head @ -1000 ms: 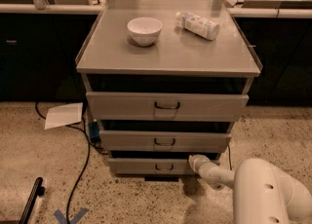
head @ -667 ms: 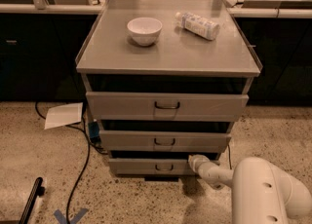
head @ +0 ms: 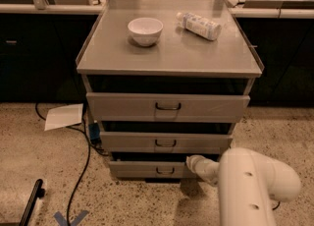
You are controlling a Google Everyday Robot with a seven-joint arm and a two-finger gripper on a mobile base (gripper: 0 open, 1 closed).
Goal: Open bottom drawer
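Observation:
The bottom drawer [head: 142,169] is the lowest and narrowest grey front of the cabinet, with a small dark loop handle [head: 165,171] at its centre. A dark gap shows above its front. My gripper [head: 195,163] is at the end of the white arm [head: 250,185], low down at the right end of the bottom drawer's front, to the right of the handle. It is seen from behind and partly hidden by the arm.
The middle drawer [head: 165,142] and top drawer [head: 168,106] sit above. A white bowl [head: 145,30] and a lying bottle [head: 198,25] are on the cabinet top. A paper sheet [head: 64,116], a black cable [head: 81,171] and a dark bar [head: 32,203] lie on the floor at left.

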